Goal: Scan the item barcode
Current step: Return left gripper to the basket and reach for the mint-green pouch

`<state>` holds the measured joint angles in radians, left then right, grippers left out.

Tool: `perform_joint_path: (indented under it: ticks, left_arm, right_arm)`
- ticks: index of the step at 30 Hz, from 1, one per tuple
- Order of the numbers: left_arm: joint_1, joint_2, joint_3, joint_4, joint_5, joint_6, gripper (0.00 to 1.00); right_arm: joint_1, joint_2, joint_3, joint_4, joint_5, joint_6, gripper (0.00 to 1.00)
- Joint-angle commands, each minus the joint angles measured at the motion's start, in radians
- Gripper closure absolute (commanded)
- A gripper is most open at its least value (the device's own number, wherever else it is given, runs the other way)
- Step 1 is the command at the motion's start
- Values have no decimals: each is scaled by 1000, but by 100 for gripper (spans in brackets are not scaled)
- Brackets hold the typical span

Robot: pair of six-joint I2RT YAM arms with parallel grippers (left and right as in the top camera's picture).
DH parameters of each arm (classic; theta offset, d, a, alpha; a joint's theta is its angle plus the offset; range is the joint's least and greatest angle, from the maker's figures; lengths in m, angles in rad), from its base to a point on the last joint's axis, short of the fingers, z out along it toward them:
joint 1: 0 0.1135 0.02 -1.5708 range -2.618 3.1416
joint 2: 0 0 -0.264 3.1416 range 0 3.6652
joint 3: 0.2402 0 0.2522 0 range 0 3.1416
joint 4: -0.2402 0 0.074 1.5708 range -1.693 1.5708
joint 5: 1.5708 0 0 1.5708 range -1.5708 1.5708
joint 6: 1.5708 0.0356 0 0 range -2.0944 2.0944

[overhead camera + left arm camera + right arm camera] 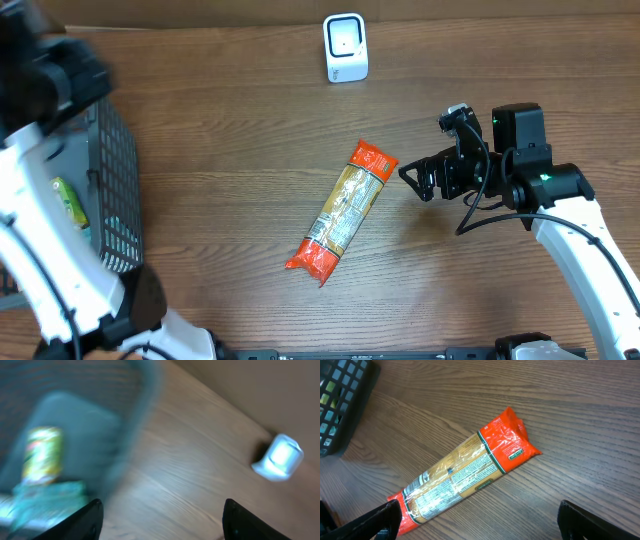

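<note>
The item is a long pasta packet [343, 210] with orange ends, lying flat and slanted in the middle of the wooden table. In the right wrist view the packet [465, 472] shows its printed label side up; I cannot make out a barcode. My right gripper [418, 178] hovers just right of the packet's upper end, open and empty [479, 507]. The white scanner [346, 47] stands at the far edge of the table. My left gripper [162, 502] is open over bare table beside the basket, in a blurred view with the scanner [279, 458] to its right.
A dark mesh basket [110, 190] sits at the left edge with a yellow-green packet [70, 200] inside it. The same basket [75, 410] fills the left of the left wrist view, and its corner [340, 400] shows in the right wrist view.
</note>
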<state>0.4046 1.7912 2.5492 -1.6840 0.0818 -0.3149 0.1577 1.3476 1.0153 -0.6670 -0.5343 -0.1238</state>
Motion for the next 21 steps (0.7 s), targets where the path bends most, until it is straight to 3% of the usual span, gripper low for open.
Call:
perform_joint_path:
  ticks: [1, 9, 17, 21]
  left_arm:
    - [139, -91, -109, -5, -121, -166, 32]
    - [336, -114, -412, 35, -145, -248, 33]
    - [354, -114, -866, 337, -146, -295, 36]
    - [354, -114, -1003, 442, -188, -297, 36]
  right_arm:
    - [-1, -4, 23, 3, 1, 3, 0]
    - [-1, -4, 23, 3, 1, 3, 0]
    - [-1, -4, 23, 3, 1, 3, 0]
    - [-1, -4, 23, 3, 1, 3, 0]
